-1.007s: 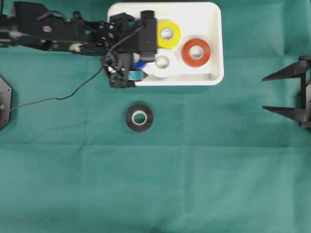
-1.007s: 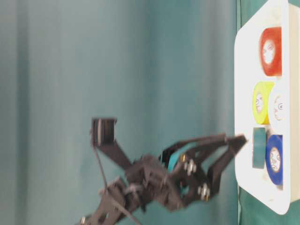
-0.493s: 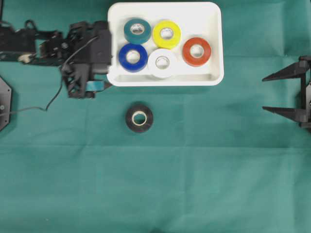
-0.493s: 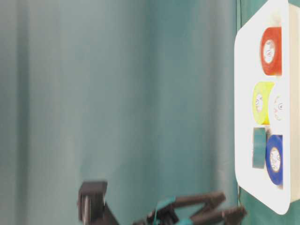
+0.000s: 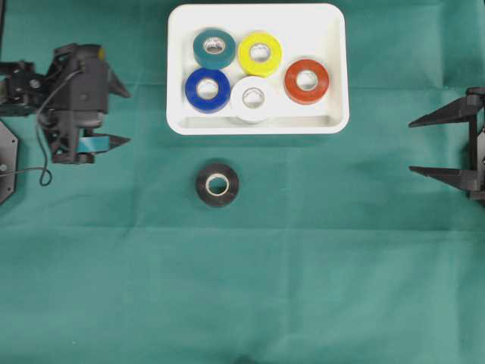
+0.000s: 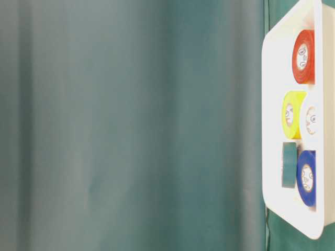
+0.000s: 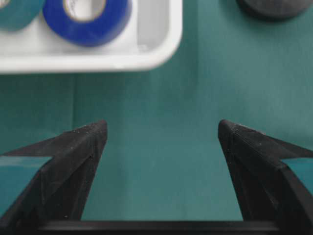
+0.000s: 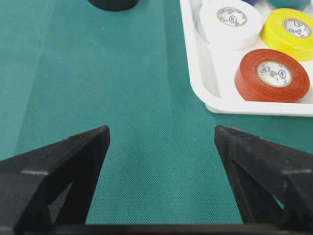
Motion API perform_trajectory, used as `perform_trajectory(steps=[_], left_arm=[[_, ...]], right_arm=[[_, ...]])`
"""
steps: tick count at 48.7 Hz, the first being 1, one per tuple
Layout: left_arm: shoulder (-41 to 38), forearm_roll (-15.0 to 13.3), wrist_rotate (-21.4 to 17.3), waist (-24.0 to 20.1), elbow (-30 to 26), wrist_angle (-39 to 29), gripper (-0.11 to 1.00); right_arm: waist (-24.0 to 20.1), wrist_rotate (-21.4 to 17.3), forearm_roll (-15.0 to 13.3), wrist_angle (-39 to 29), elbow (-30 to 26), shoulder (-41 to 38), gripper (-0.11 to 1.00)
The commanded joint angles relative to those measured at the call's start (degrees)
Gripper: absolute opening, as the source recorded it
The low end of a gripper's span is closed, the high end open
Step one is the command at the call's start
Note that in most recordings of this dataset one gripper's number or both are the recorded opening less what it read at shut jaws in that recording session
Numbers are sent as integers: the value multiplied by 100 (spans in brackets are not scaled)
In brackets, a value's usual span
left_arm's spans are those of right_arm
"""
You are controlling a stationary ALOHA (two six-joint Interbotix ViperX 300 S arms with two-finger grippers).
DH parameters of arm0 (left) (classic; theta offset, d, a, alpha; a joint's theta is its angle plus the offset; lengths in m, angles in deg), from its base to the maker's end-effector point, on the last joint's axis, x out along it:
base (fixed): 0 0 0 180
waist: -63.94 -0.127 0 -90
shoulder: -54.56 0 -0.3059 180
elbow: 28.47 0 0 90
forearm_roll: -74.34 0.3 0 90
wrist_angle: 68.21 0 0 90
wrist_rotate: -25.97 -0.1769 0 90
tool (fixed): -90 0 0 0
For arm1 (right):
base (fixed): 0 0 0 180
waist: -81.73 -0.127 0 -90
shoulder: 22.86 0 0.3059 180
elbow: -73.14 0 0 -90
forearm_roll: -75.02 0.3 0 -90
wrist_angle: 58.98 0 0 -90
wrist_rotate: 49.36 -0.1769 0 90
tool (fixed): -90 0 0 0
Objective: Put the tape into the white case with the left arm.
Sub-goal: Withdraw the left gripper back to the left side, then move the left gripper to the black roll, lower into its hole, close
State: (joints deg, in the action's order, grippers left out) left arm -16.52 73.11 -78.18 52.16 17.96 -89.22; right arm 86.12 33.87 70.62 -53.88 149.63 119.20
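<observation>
Spread flat across the whole scene, a green cloth-covered table point(image 5: 303, 265); at its far middle, a shallow white rectangular plastic case with rounded corners and a raised rim point(image 5: 333, 76), already holding five rolls: teal point(image 5: 214, 48), yellow point(image 5: 260, 53), red point(image 5: 306, 80), blue point(image 5: 208, 89) and white point(image 5: 253, 98). At the far left, well apart from the case, the black two-finger left gripper with teal bands point(image 5: 121, 117), jaws spread wide and holding nothing. At the right edge, the plain black right gripper point(image 5: 424, 144), likewise wide and empty, best left parked. Lying alone on the cloth just near of the case, between the grippers but closer to the left one, a black roll of tape with a pale cardboard core point(image 5: 217, 184), flat on its side, hole upward. Likely the step in hand: withdrawing the left gripper from the case. The black roll is best approached from above with jaws kept wide, centred over the ring, straddling its outer wall, lowered fully before closing; then lifted clear of the rim and set into the bare right part of the case.
</observation>
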Motion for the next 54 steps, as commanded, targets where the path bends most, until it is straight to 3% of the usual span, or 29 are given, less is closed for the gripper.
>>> perform_trajectory(steps=[1, 13, 29, 54], left_arm=[[255, -9, 9, 9, 114, 26, 93], [650, -18, 26, 9, 492, 18, 93], [677, -26, 35, 88, 545, 18, 93], [721, -26, 35, 1362, 642, 18, 93]], right_arm=[[0, 0, -9, 44, -53, -35, 62], [0, 0, -9, 44, -53, -44, 62], [0, 0, -9, 62, -53, -53, 62], [0, 0, -9, 53, -53, -44, 62]])
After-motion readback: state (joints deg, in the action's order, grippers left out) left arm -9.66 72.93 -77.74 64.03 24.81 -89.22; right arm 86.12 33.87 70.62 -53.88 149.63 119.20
